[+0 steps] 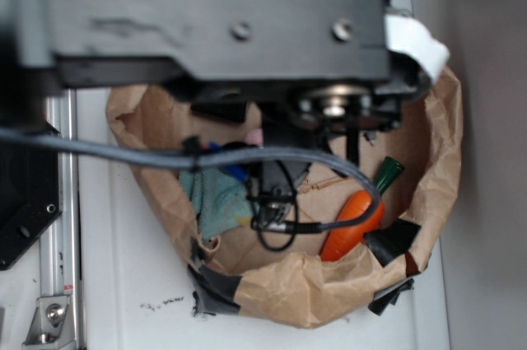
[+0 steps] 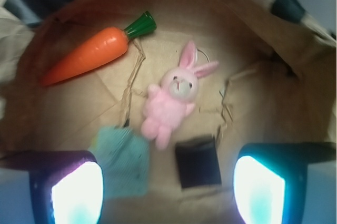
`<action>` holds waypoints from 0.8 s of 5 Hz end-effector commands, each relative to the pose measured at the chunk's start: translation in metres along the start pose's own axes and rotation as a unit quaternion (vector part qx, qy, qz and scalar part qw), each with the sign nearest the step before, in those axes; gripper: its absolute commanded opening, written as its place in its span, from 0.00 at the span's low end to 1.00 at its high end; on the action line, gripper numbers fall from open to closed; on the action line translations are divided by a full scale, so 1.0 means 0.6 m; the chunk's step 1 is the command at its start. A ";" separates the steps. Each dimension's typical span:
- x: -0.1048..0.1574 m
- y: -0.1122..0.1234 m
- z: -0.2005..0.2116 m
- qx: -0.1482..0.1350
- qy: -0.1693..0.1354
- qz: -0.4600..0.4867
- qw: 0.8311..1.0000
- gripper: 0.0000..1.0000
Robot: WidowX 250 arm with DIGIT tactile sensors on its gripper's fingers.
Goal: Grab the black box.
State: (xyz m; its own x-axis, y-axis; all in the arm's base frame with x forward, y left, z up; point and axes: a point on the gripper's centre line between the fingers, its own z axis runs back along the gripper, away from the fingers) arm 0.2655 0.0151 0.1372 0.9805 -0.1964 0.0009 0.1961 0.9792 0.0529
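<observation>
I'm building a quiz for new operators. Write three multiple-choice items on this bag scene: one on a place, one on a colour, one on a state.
1. In the wrist view, where does the black box lie?
A. between the claw's fingers
B. on the carrot
C. outside the paper bag

2. What colour is the plush bunny?
A. green
B. pink
C. black

3. What state is the claw in?
A. shut on the box
B. shut on the carrot
C. open, holding nothing

Answers:
1 A, the box sits on the bag floor between the two lit fingers.
2 B, its body and ears are pink.
3 C, the fingers stand wide apart and touch nothing; the carrot lies far off.
</observation>
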 end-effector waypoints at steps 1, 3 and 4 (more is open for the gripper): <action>-0.019 0.053 -0.022 -0.022 -0.051 -0.075 0.996 1.00; -0.023 0.050 -0.014 0.002 -0.082 -0.075 0.994 1.00; -0.023 0.050 -0.014 0.002 -0.082 -0.075 0.994 1.00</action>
State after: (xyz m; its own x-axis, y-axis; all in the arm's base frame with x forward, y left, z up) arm 0.2547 0.0515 0.1203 0.9316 -0.3438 0.1180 0.3411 0.9390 0.0429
